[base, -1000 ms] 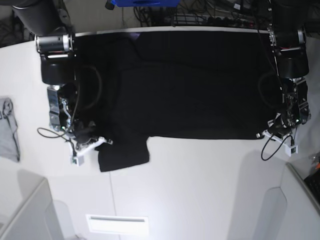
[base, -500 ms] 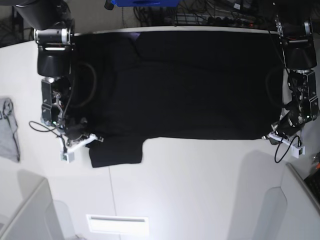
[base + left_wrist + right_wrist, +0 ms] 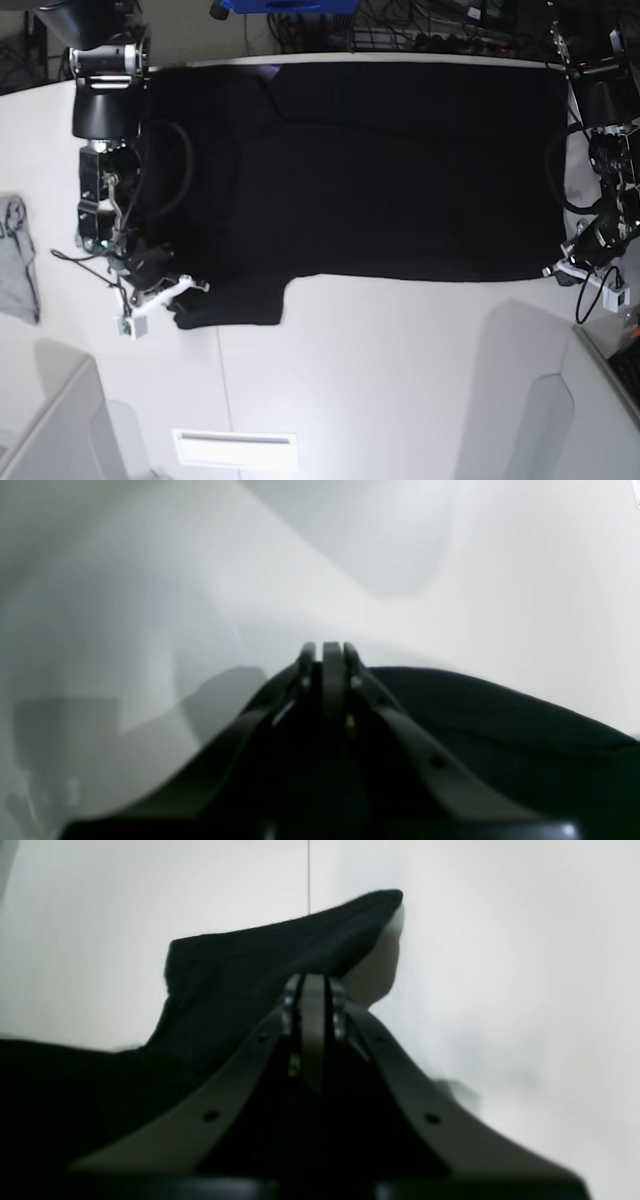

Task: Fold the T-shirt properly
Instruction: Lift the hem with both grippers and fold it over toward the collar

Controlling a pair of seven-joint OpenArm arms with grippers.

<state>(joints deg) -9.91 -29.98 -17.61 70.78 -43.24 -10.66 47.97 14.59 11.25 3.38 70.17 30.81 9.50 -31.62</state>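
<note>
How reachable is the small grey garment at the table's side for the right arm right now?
Probably yes: the grey garment lies just beyond the right claw, nothing on top, though that claw seems closed on the black T-shirt.

Your T-shirt [image 3: 400, 180]: plain black. Desk [image 3: 420, 380] around it: plain white, shaded grey in places.

2 hands [image 3: 568, 277], both apparently shut

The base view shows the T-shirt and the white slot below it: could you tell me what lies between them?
Only bare white table there, in the base view.
</note>
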